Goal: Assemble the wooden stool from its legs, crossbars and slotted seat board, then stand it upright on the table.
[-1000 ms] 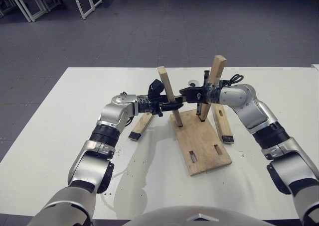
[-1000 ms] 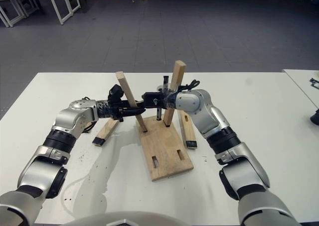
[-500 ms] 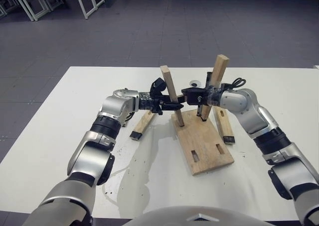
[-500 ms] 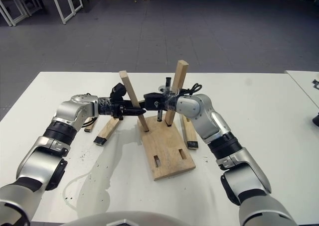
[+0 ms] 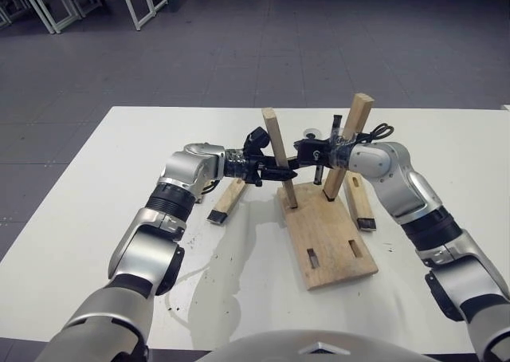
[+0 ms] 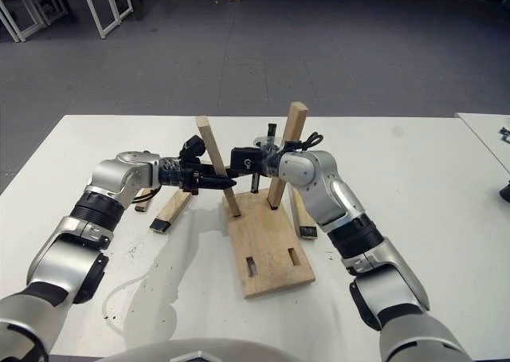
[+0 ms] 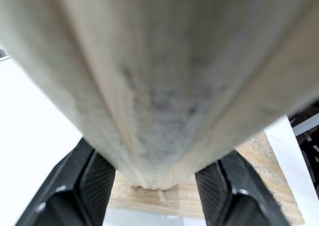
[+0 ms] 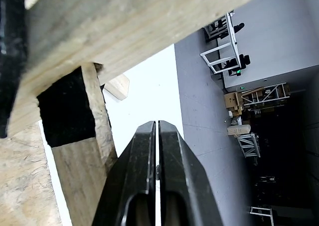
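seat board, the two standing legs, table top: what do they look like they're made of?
Seat board: pale raw wood, likely chip or strand board; flaky, speckled face, no sheen.
Left standing leg and right standing leg: solid sawn timber, seemingly unvarnished; straight grain lines, dull surface.
Table top: smooth white, probably laminate; even colour, no grain.

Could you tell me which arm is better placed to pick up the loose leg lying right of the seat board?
The right. That loose leg lies beside its forearm, and the right gripper is shut on nothing, while the left gripper clamps a standing leg.
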